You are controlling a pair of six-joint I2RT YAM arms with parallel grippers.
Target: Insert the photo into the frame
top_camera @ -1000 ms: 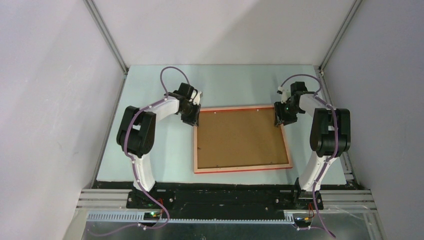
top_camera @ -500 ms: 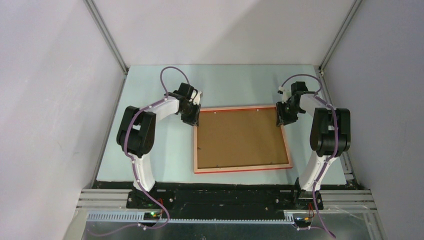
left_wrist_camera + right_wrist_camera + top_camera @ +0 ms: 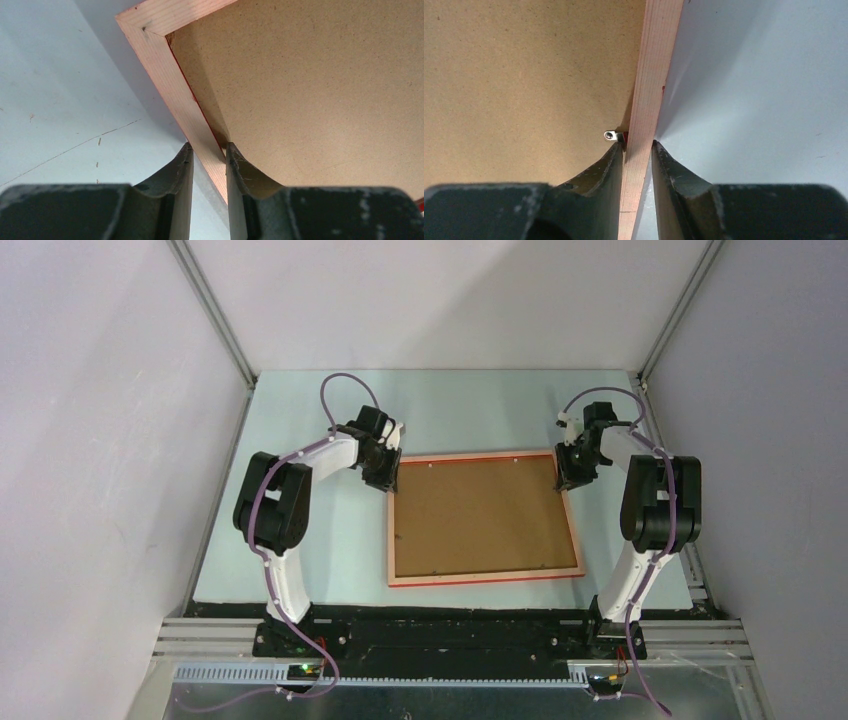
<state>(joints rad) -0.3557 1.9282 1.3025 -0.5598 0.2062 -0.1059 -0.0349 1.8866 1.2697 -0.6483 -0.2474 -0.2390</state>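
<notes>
The frame (image 3: 485, 578) lay back-up on the worktop (image 3: 330, 550), between the two arms, with the brown backing board (image 3: 480, 520) filling it. Near its far corners, the left end effector (image 3: 208, 150) pinched its left rail and the right end effector (image 3: 636, 147) pinched its right rail.

Wood and board
I see pale, grained wood on the frame (image 3: 170, 85); the backing board (image 3: 310, 90) is matt brown fibreboard.

White arms (image 3: 285, 575), black joints (image 3: 272, 502), purple cables (image 3: 322, 392)
</notes>
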